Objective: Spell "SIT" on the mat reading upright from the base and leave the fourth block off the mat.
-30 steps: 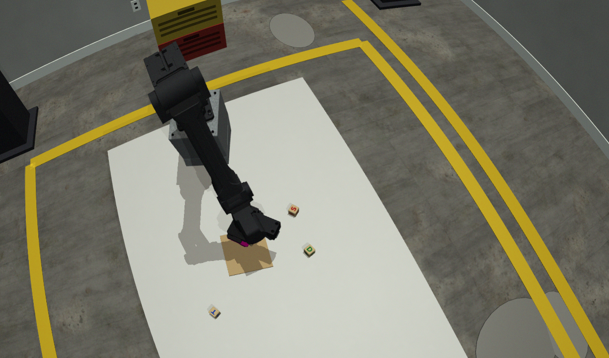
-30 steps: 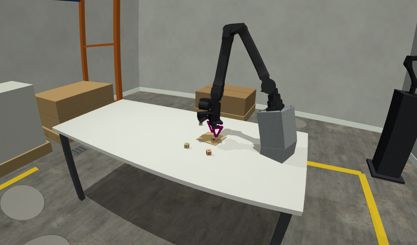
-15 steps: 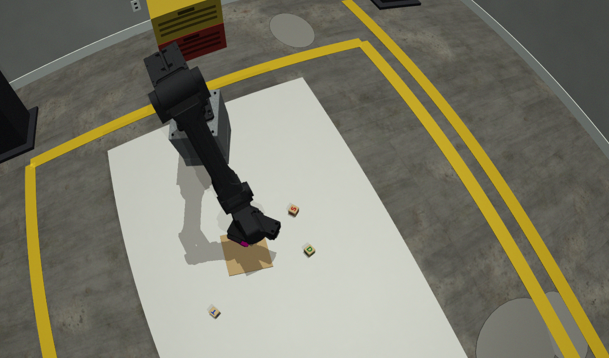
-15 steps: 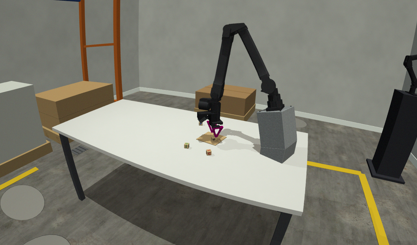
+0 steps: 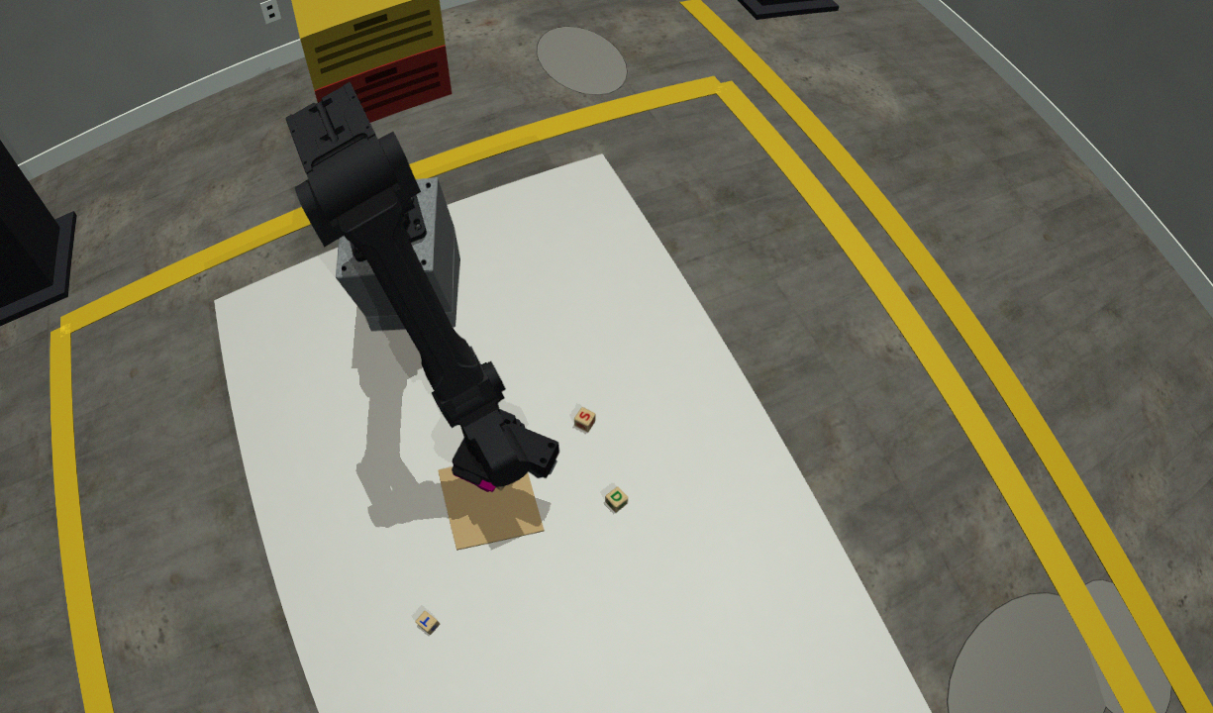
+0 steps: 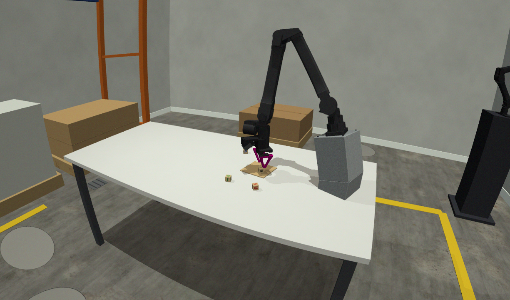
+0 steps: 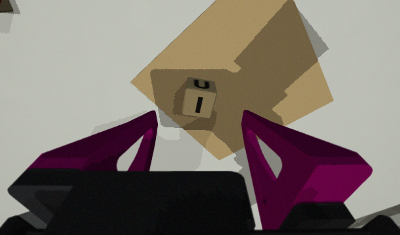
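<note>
The end effector (image 7: 200, 121) hangs above the near corner of the tan mat (image 7: 226, 42), its magenta fingers spread apart with nothing between them. Directly below and just ahead of the fingertips, the I block (image 7: 199, 98) sits flat on the mat inside the arm's shadow, black "I" on its top face and a "U" on the side turned toward the wrist camera; it touches neither finger. In the exterior view the fingers (image 6: 262, 159) taper to a point just above this block (image 6: 262, 171).

Away from the end effector, three more blocks lie on the white tabletop (image 5: 681, 567), all off the mat. The S block (image 5: 583, 417), red letter up, lies near the arm's wrist to one side. The D block (image 5: 616, 498), green letter up, lies a little beyond it, beside the mat's edge. The T block (image 5: 427, 621), blue letter up, lies well apart from the end effector, past the mat's far side.
</note>
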Tool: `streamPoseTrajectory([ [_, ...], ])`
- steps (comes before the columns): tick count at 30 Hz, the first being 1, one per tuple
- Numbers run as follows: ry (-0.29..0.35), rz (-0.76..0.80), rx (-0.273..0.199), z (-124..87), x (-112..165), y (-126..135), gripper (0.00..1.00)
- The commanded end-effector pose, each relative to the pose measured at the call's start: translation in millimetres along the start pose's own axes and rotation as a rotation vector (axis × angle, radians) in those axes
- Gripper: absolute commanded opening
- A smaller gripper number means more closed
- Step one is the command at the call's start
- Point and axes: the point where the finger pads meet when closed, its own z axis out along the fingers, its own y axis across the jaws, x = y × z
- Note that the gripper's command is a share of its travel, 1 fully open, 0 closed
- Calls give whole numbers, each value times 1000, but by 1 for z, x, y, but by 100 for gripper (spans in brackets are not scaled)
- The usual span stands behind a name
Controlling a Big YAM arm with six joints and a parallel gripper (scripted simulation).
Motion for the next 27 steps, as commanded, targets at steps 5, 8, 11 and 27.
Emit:
streamPoseTrajectory([
  [5,0,0,-2,6,4,-2,71],
  [8,4,-1,-6,7,7,1,71],
  [11,4,-1,-5,7,7,1,71],
  [27,-2,1,0,6,4,-3,71],
])
